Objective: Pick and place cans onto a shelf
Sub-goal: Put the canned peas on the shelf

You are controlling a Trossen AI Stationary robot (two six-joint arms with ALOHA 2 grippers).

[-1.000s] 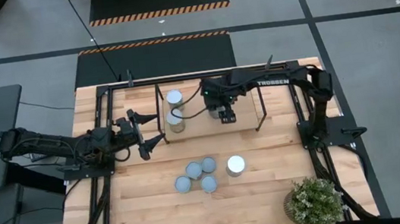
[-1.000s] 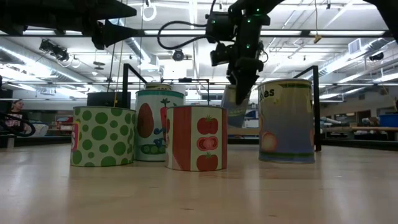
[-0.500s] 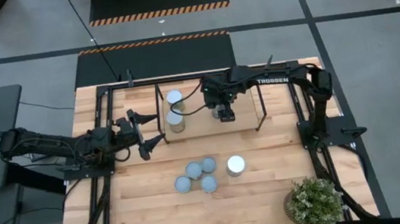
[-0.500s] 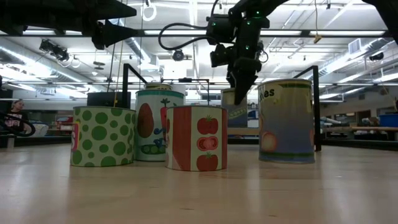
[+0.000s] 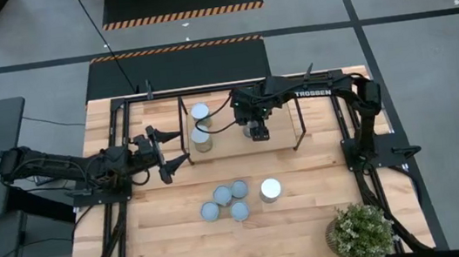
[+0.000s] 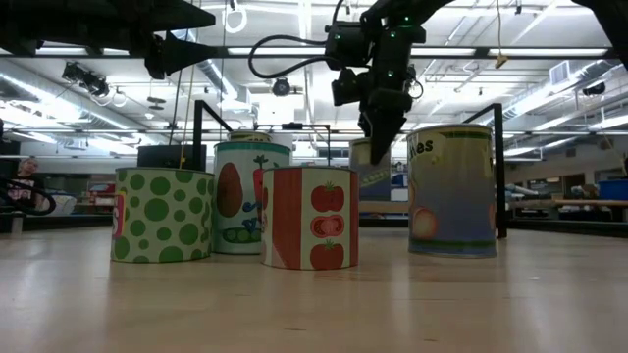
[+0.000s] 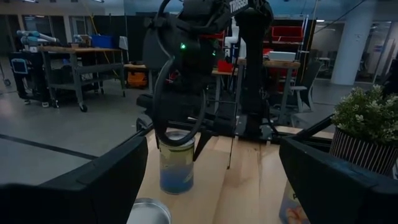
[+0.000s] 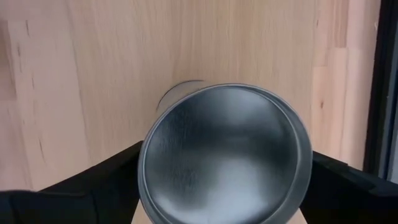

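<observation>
Right gripper (image 5: 255,131) is positioned over the shelf (image 5: 299,134), pointing straight down above a can (image 8: 225,155) that stands upright on the shelf's wood. Its jaws are spread wide, one finger (image 8: 93,180) seen on each side of the can's round top. Contact between fingers and can cannot be told; in the low view the gripper's fingers are seen reaching down past the can's rim (image 6: 371,181), and the can rests on the shelf surface.

Two more cans (image 5: 199,112) (image 5: 200,141) are seen on the shelf's left part, near the thin upright post, one behind the other.

Five cans remain on the table (image 5: 181,231) in front of the shelf: three clustered close together (image 5: 222,195) (image 5: 239,188) (image 5: 210,211), a fourth (image 5: 240,211) beside them, plus a wider one with a bright top (image 5: 270,190) just to their right, slightly apart.

Left gripper (image 5: 178,152) is held above the table, left of the shelf, jaws wide open, nothing between them.

A potted plant (image 5: 359,231) is located at the table's near right corner.
</observation>
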